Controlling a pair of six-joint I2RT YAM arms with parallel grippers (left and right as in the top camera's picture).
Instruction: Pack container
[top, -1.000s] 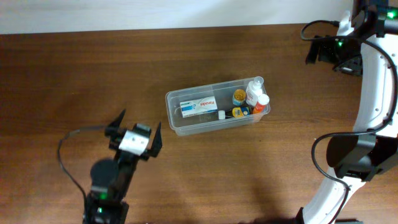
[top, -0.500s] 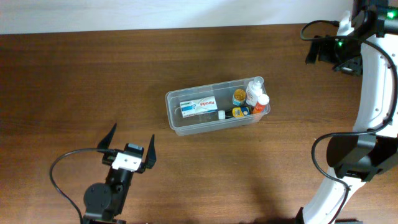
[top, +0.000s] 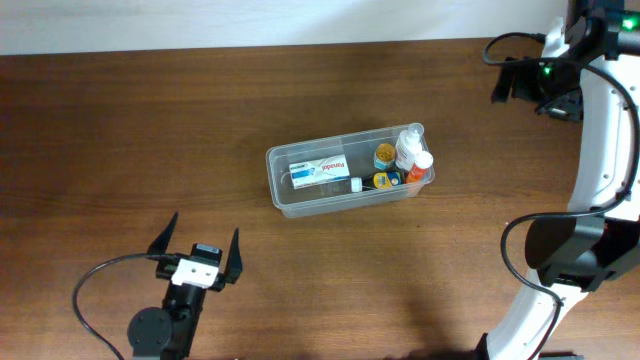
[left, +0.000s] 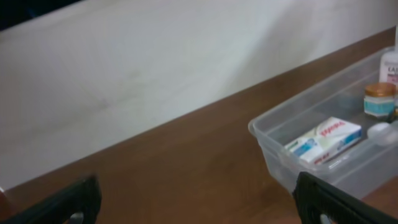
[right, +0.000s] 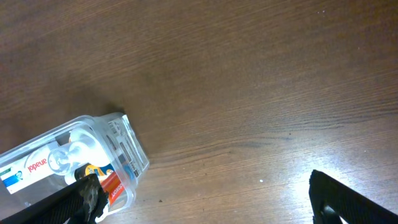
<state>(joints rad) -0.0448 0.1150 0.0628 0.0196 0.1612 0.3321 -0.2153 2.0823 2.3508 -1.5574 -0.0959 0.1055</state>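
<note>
Seen from above, the left gripper (top: 198, 247) hovers over the near left part of the brown wooden table (top: 120, 120), its two dark fingers (top: 163, 235) spread wide with nothing between them. The container (top: 283, 200), a clear shallow tub with rounded corners, sits near the middle of the table, well apart from both arms, its long side tilted slightly up to the right. One box (top: 320, 168), white and blue, lies flat in its left half; the right wrist view shows red lettering on it ending in "anadol". Four small vessels crowd the tub's right end: one white bottle (top: 408, 147), one orange-red bottle with a white cap (top: 422, 164), one jar with a gold lid (top: 385, 155) and one small yellow-and-blue piece (top: 384, 181). A single small white item (top: 356, 184) lies beside them, its kind unclear. Print on the bottle labels is too fine to read. The right gripper (right: 200, 193) is raised at the far right edge, jaws wide apart and empty over bare wood, the tub's bottle end below and to one side.
</note>
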